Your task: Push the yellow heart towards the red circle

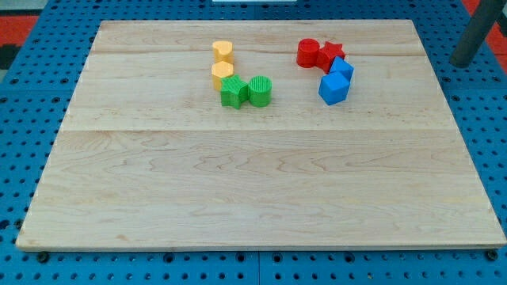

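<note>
Camera view: my tip [462, 62] sits off the wooden board's [253, 182] top-right — touching nothing, well apart from yellow heart [223, 51]. Red circle [307, 52] lies to the heart's right; both ridged plastic.

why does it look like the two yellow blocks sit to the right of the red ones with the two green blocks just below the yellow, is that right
Not quite. The camera view shows the two yellow blocks to the view's left of the red blocks, not the right. The two green blocks do sit just below the yellow ones.
</note>
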`<action>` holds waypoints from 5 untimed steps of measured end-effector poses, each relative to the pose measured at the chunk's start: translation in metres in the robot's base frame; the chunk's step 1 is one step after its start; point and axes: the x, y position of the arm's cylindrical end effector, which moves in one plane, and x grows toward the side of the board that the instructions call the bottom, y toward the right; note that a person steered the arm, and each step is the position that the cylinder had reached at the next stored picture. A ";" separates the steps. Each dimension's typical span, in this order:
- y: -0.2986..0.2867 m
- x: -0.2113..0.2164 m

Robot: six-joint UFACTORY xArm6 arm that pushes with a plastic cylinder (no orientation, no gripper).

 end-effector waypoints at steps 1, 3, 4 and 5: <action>-0.029 0.006; -0.128 -0.127; -0.262 -0.117; -0.403 -0.096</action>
